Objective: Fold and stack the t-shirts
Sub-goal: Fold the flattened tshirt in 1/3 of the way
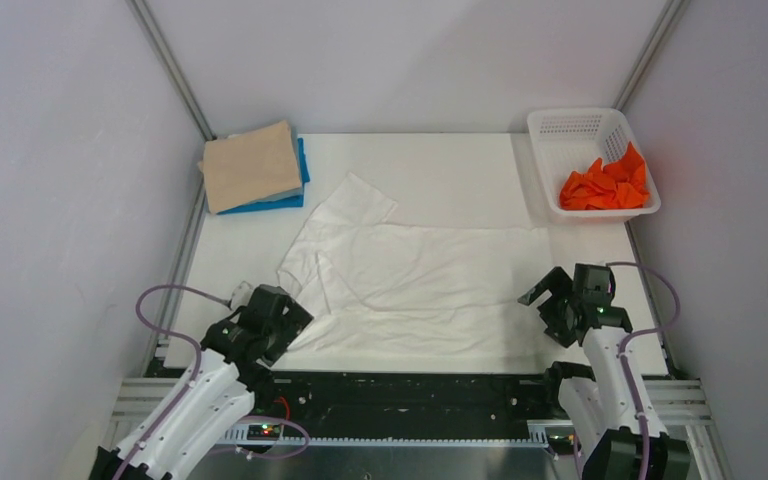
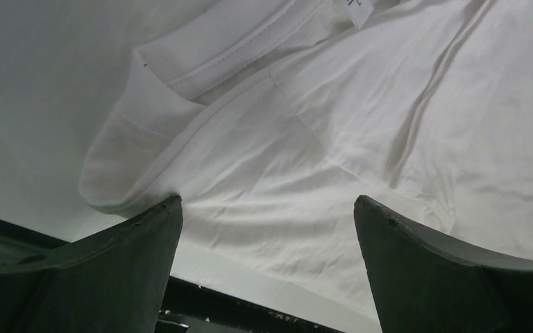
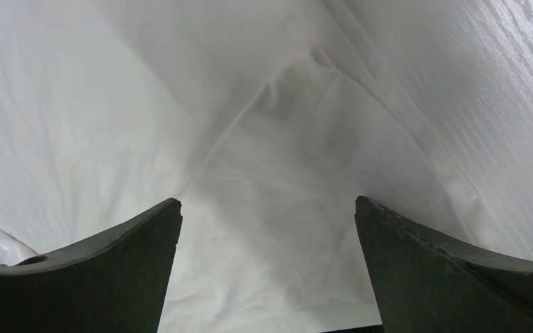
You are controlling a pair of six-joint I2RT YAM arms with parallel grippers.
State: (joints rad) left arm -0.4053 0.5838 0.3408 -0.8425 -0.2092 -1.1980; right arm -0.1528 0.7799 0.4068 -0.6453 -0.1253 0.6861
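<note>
The white t-shirt (image 1: 410, 275) lies spread across the table, collar to the left, one sleeve pointing to the far side. My left gripper (image 1: 282, 312) is open just above its near left corner, by the sleeve and collar (image 2: 250, 48). My right gripper (image 1: 558, 300) is open above its near right corner, cloth (image 3: 271, 208) between the fingers. A folded beige-tan shirt (image 1: 251, 165) lies on a folded blue shirt (image 1: 302, 170) at the far left. The orange shirt (image 1: 608, 184) lies crumpled in the white basket (image 1: 560, 130).
The basket stands at the far right corner. Grey walls and metal posts close in the table on three sides. The black rail (image 1: 410, 395) runs along the near edge in front of the arm bases.
</note>
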